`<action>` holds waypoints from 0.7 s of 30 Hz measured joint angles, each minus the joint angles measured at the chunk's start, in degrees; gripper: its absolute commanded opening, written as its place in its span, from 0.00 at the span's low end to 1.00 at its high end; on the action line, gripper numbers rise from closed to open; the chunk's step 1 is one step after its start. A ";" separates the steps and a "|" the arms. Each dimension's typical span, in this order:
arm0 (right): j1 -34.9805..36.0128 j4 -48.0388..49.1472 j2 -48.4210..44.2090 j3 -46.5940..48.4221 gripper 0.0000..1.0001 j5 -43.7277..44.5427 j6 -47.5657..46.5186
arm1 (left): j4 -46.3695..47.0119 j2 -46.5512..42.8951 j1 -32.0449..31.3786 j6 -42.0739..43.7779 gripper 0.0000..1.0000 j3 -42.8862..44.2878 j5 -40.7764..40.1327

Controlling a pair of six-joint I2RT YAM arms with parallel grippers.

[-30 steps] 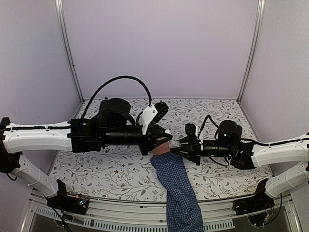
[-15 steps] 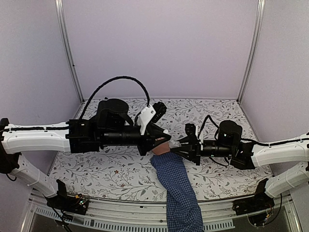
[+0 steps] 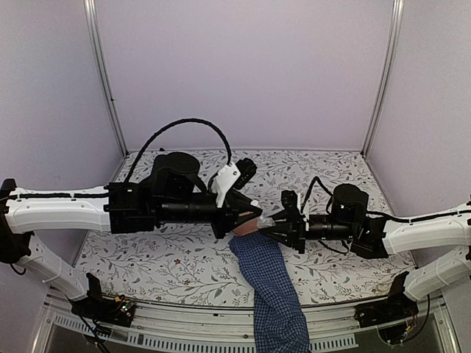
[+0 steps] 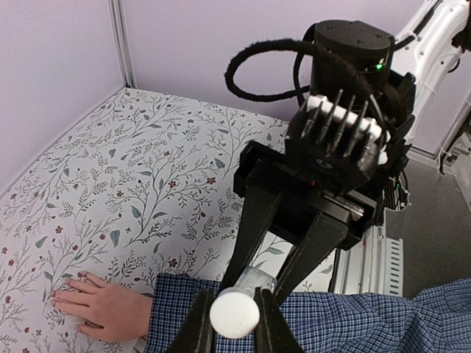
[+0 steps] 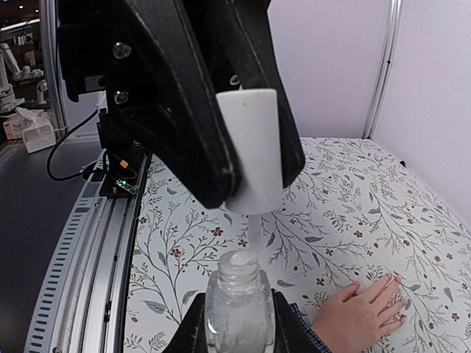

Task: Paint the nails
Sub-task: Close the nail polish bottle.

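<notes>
The nails (image 4: 59, 297) are seen at the fingertips of a small pale hand (image 4: 107, 307), which is laid flat, palm down, on the flower-patterned table cover (image 4: 110, 184). They are pale pink, with no polish to be seen. The hand is placed about mid-table, and from it a blue checked sleeve (image 3: 274, 294) is run back to the near edge. From above, most of the hand is covered by the two grippers meeting over it.

Just above the wrist a clear glass bottle (image 5: 238, 290) is held upright by the right gripper (image 5: 237, 331), and the jaws are drawn in tight against its sides. Right over the bottle's mouth a white cylindrical cap (image 5: 249, 140) is pinched by the left gripper (image 4: 235, 327), whose jaws are closed narrow upon it. The cap is lifted clear of the neck, and a thin pale brush stem (image 5: 255, 232) is let down from it into the opening. Whether the bristles are out of the liquid cannot be told.

The left arm is stretched in from the left and the right arm from the right, so that the two are met nearly nose to nose. The bottle and cap are kept on the sleeve side of the hand, apart from the fingertips.
</notes>
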 measured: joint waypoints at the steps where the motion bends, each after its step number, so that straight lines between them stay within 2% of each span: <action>1: 0.04 -0.02 0.00 0.00 0.00 0.02 -0.02 | 0.00 0.15 0.00 0.00 0.00 0.00 0.07; 21: 0.20 -0.04 0.00 0.00 0.00 0.50 -0.04 | 0.02 0.26 0.00 -0.02 0.00 0.00 1.60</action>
